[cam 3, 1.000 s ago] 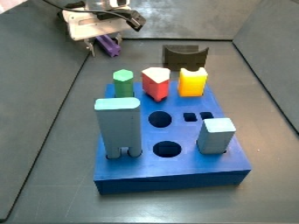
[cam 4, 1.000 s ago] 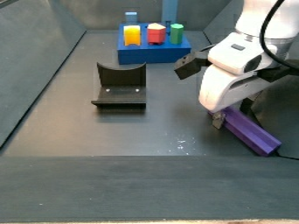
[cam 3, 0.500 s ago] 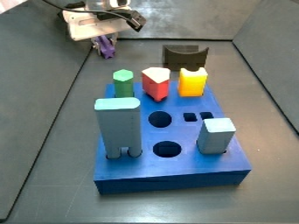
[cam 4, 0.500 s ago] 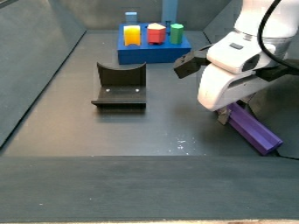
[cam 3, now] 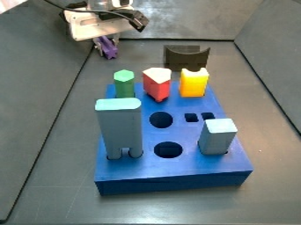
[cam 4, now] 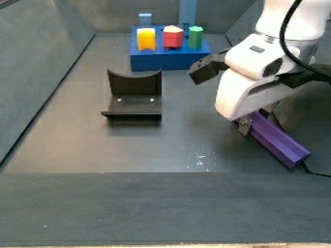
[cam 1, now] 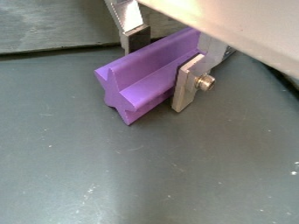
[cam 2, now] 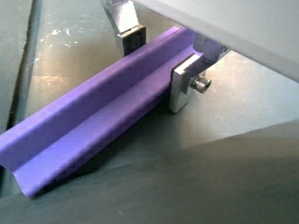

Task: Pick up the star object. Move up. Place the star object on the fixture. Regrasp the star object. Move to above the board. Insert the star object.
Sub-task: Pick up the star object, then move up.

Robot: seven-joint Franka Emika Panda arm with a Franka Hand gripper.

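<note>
Your gripper (cam 1: 160, 66) clamps one end of the star object (cam 1: 149, 73); the prism's long axis slants down from the fingers, its far end near the floor (cam 4: 168, 145), well apart from the fixture (cam 4: 131, 95).

The gripper (cam 4: 254, 124) sits over the star object (cam 4: 277, 141), right of the fixture (cam 4: 131, 95); the board (cam 4: 165, 57) stands behind.
</note>
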